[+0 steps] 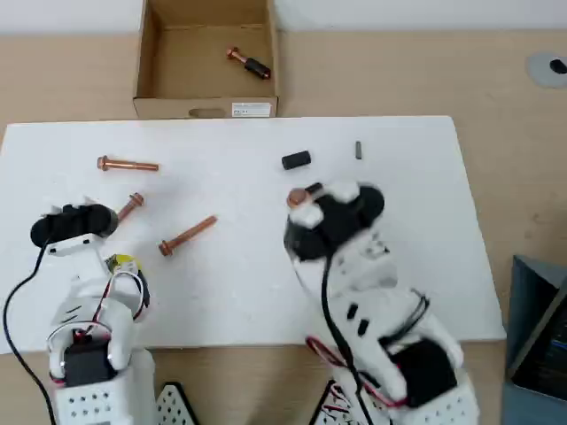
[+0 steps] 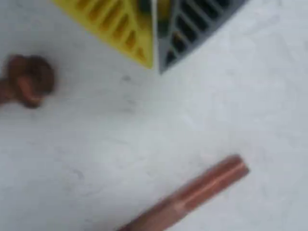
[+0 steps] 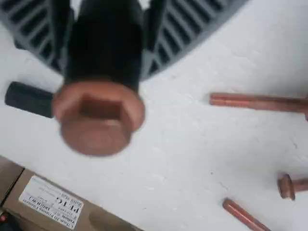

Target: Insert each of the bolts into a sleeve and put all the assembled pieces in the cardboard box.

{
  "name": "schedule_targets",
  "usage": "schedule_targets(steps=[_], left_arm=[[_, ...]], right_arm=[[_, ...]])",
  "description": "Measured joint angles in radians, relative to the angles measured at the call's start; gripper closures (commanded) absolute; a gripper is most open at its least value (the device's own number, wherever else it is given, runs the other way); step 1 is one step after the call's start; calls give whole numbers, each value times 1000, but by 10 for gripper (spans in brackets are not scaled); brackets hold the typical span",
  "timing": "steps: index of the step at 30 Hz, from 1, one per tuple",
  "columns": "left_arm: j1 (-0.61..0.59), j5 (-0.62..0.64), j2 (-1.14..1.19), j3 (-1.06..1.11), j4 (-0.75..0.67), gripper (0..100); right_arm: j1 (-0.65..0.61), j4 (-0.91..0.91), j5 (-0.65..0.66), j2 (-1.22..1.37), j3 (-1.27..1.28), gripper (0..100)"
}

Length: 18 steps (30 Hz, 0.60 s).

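High view: the right gripper (image 1: 307,205) hangs over the middle of the white mat (image 1: 399,266), its fingers clamped on a black sleeve (image 3: 103,53) with a copper bolt (image 3: 98,115) seated in it. A loose sleeve (image 1: 296,160) lies just beyond it, toward the cardboard box (image 1: 142,62) at the mat's far edge, where one assembled piece (image 1: 249,62) rests. Near the mat's left edge, the left gripper (image 2: 155,55) has its fingertips pressed together beside the middle bolt (image 1: 130,205). The far bolt (image 1: 128,165) and near bolt (image 1: 188,235) lie close by. White mat stretches between the two arms.
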Motion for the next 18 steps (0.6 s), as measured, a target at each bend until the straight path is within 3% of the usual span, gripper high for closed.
schedule_targets(steps=[8, 18], left_arm=[[14, 0, 0, 78, -32, 998], [14, 0, 0, 81, -32, 998]], right_arm=[[0, -166, -2, 562, -338, 989], [63, -338, 196, 1137, -707, 989]])
